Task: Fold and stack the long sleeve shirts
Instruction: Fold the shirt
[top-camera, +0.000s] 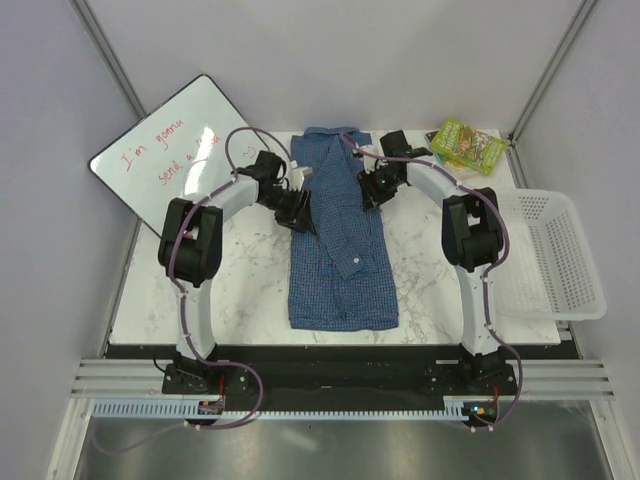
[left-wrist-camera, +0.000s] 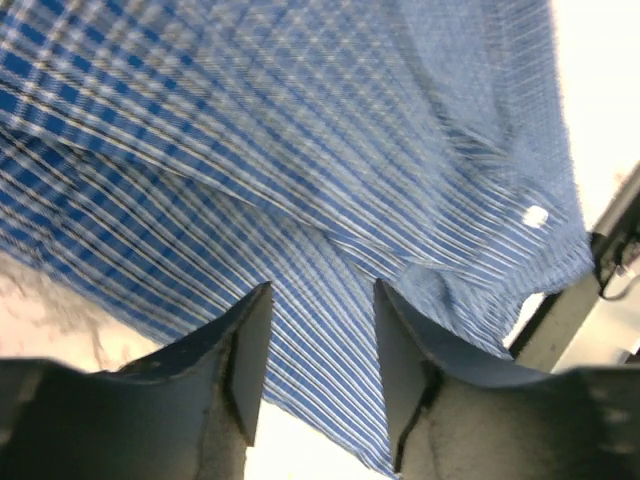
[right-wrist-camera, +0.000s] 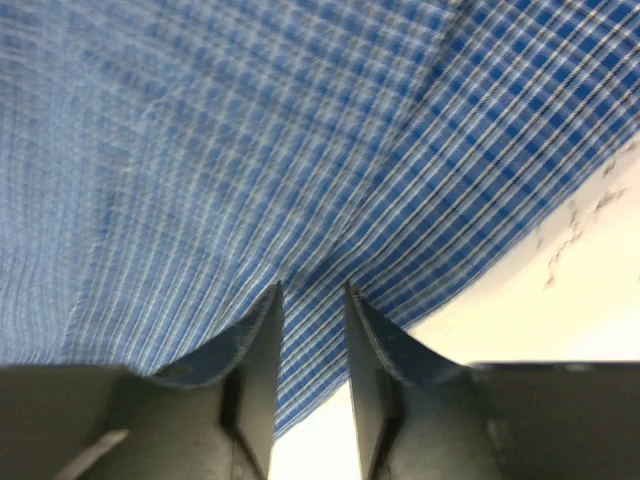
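Shirt narrowed to a long strip, one arm at each side of its upper half.
The left jaws stand apart, low at the left edge of the shirt (top-camera: 340, 260), with cloth just past their tips and nothing clamped. The shirt lies lengthwise down the middle of the tabletop (top-camera: 250, 290), sleeves folded in and collar at the far end, probably so the top can be folded down next. The right jaws sit at its right edge with a narrow gap between them; whether they pinch cloth I cannot tell.
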